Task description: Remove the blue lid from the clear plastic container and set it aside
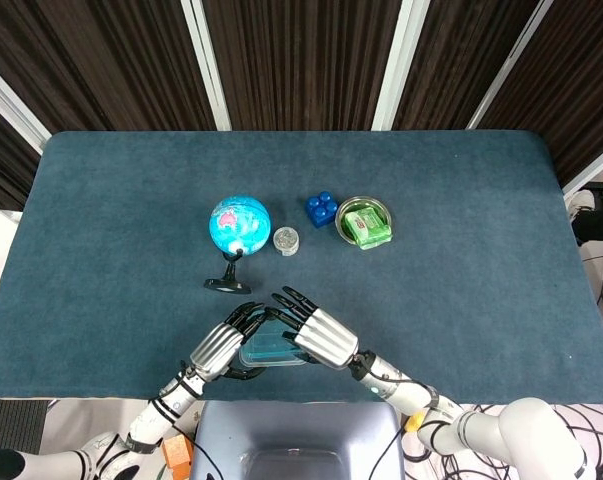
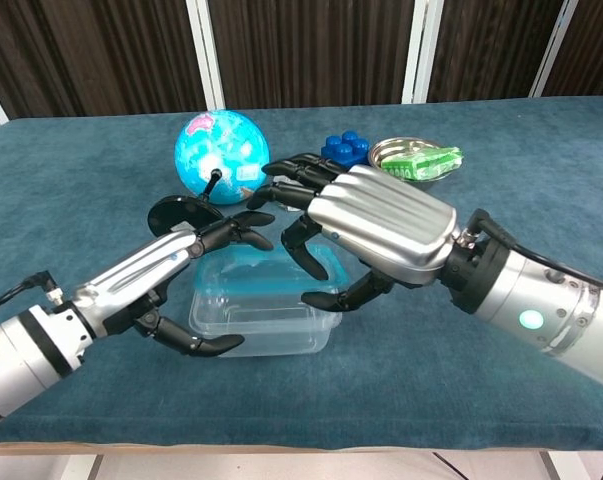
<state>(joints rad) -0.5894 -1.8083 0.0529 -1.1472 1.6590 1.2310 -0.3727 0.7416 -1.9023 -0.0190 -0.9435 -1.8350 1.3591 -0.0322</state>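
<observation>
The clear plastic container sits near the table's front edge, its blue lid over the back of its top. My left hand grips the container's left end, with fingers over the rim and thumb low at the front. My right hand is curled over the lid's right side and holds it between fingers and thumb. The lid is off the front rim. From the head view, the left hand and right hand cover most of the lid.
A globe on a black stand is just beyond the hands, with a small round jar beside it. Farther back right are a blue toy brick and a steel bowl holding a green item.
</observation>
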